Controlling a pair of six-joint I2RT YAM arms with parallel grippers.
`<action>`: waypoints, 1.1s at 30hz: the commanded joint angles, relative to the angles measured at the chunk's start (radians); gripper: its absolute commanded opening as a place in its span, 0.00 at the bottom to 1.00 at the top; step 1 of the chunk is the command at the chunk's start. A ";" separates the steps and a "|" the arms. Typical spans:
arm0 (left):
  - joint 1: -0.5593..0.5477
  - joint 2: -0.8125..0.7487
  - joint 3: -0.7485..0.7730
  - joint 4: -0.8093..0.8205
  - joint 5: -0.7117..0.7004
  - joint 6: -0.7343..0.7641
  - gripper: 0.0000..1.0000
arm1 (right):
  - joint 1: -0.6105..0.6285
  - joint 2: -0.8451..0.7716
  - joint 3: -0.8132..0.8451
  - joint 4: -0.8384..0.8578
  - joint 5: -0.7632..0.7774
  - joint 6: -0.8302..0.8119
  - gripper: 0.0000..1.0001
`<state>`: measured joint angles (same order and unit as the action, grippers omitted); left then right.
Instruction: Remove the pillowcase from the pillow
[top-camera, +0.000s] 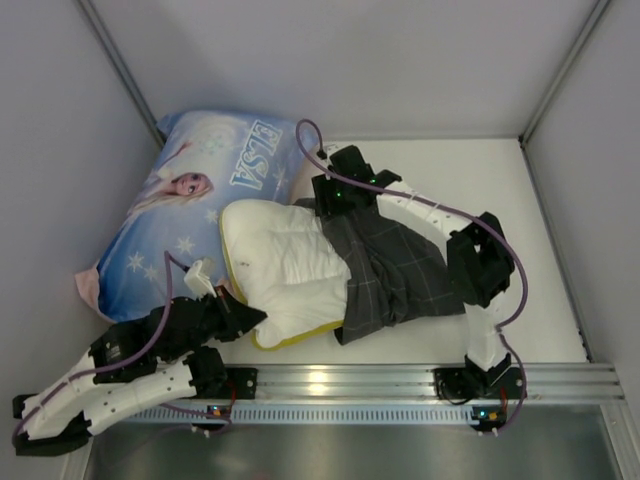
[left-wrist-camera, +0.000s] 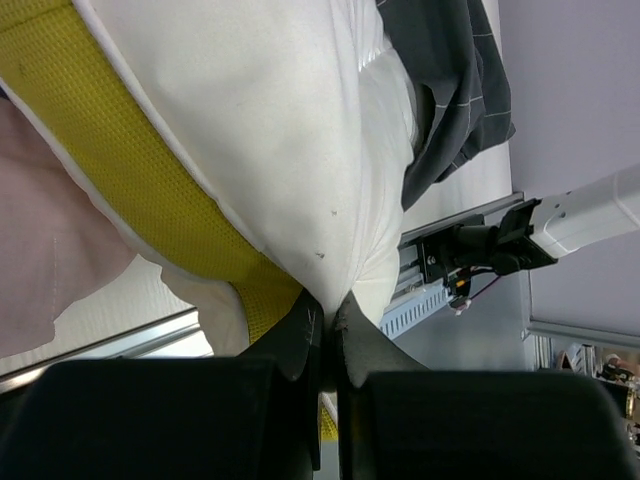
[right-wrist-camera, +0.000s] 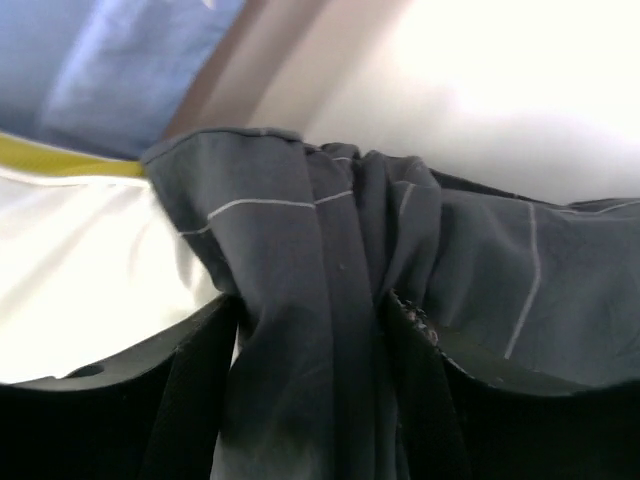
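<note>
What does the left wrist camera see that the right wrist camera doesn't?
Only the left wrist camera: the left claw pinching a corner of the white pillow, and the right arm off to the side. Only the right wrist camera: the right claw closing on a bunch of the grey pillowcase, with a blurry blue cover behind. Both: the pillow, the pillowcase and the pillow's yellow edge.

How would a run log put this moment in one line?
left tool: shut on pillow | right tool: closing on pillowcase | pillowcase: roughly half off, bunched
</note>
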<state>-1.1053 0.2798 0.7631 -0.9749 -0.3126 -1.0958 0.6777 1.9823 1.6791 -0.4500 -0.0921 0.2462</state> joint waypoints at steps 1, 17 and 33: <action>0.002 0.025 0.015 0.094 0.018 -0.009 0.00 | -0.010 0.062 0.057 0.025 0.054 0.031 0.47; 0.002 -0.090 -0.011 0.090 0.024 -0.036 0.00 | -0.320 0.012 0.028 -0.104 0.427 0.071 0.00; 0.002 0.032 0.019 0.096 -0.042 0.005 0.00 | 0.057 -0.555 -0.416 -0.053 0.246 0.130 0.98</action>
<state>-1.1042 0.3233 0.7277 -0.9562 -0.3141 -1.1088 0.7361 1.6001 1.3666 -0.5053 0.1349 0.3359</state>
